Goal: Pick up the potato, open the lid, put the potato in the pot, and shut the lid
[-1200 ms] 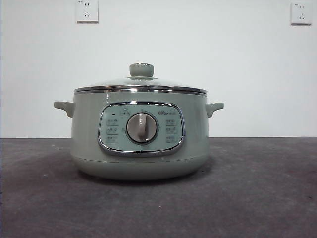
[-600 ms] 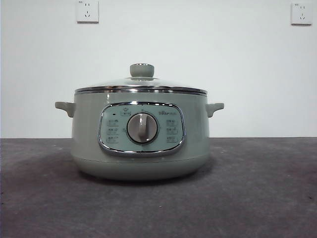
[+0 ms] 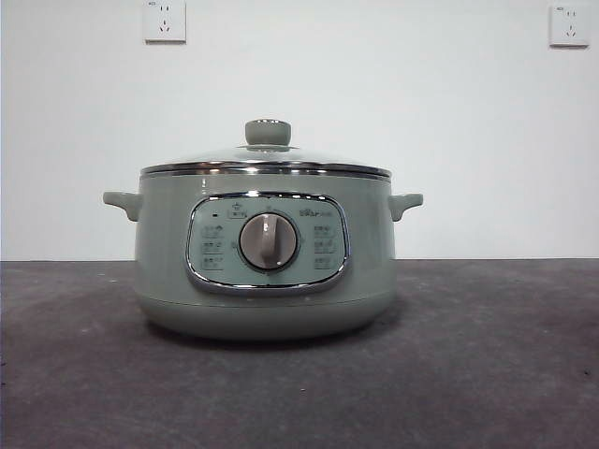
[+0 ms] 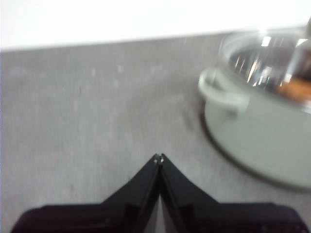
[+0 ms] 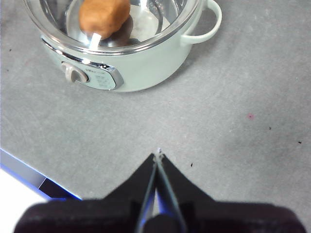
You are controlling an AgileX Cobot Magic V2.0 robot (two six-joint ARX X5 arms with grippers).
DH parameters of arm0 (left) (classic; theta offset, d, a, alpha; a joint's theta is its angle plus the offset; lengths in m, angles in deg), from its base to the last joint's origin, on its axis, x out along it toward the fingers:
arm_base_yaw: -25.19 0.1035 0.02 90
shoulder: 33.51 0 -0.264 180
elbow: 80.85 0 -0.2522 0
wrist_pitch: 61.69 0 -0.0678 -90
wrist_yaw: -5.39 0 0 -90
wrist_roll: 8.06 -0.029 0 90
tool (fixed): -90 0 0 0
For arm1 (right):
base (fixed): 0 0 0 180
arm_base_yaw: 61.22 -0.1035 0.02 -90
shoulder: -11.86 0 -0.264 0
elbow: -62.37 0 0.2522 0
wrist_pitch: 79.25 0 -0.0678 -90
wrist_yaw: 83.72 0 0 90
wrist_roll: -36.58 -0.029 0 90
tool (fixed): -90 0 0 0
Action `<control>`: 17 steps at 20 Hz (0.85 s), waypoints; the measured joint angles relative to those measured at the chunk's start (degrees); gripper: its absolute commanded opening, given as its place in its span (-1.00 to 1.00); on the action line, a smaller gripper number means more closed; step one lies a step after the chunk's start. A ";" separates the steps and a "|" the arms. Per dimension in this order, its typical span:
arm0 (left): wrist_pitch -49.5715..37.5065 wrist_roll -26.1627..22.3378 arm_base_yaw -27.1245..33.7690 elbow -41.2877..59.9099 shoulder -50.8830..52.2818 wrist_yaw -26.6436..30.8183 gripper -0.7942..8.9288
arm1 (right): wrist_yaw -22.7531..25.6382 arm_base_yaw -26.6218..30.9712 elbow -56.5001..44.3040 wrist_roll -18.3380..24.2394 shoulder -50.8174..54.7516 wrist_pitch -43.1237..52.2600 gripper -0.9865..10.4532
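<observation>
A: Where is the task standing, judging from these views?

B: It is looking finished, or nearly so. The potato [image 5: 104, 17] is lying inside the pot [image 3: 265, 271], showing orange-brown through the glass in the right wrist view, and the left wrist view is also catching a blurred orange patch [image 4: 294, 89] under the glass.

A: And the lid?

B: The lid [image 3: 266, 160] is sitting level on the pot's rim, its steel edge meeting the rim all the way across in the front view, with the pale green knob [image 3: 268, 132] upright at twelve o'clock of the pot. I am judging it closed.

A: What are the arms doing?

B: Both are hanging clear of the pot over the grey table [image 3: 496, 355]. The left gripper [image 4: 159, 158] is showing its two jaws pressed together tip to tip, grasping nothing, with a side handle [image 4: 221, 92] of the pot off at about two o'clock from the tips in its picture. The right gripper [image 5: 158, 156] is likewise clenched and empty, with the pot's front dial [image 5: 73, 74] off at about eleven o'clock from its tips.

A: So what is left?

B: As far as I can judge, nothing on the pot itself; picking, opening, dropping in and closing all appear done. Neither arm is showing in the front view.
</observation>
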 measured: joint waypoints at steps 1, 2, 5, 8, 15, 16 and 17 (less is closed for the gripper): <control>-0.11 0.00 0.00 1.99 1.68 0.33 -0.84 | 0.00 0.00 0.00 0.00 0.00 0.00 -0.83; -1.36 0.00 0.02 3.80 3.76 1.25 -0.84 | 0.07 0.00 0.00 0.00 0.00 0.00 -0.83; -6.10 0.02 0.02 7.87 8.50 3.04 -0.84 | 0.09 0.00 0.00 0.02 0.00 0.00 -0.83; -6.14 0.37 0.02 10.67 11.78 3.04 -0.84 | 0.09 0.00 0.00 0.00 0.00 0.00 -0.83; -6.05 0.83 0.02 13.86 17.05 4.50 -0.84 | 0.11 0.00 0.00 0.00 0.00 0.00 -0.83; -6.75 0.83 0.02 13.81 17.27 4.48 -0.84 | 0.13 0.00 0.00 0.00 0.00 0.02 -0.83; -6.23 0.85 0.02 13.84 17.27 4.48 -0.84 | 0.13 0.00 0.00 0.00 0.00 -0.02 -0.83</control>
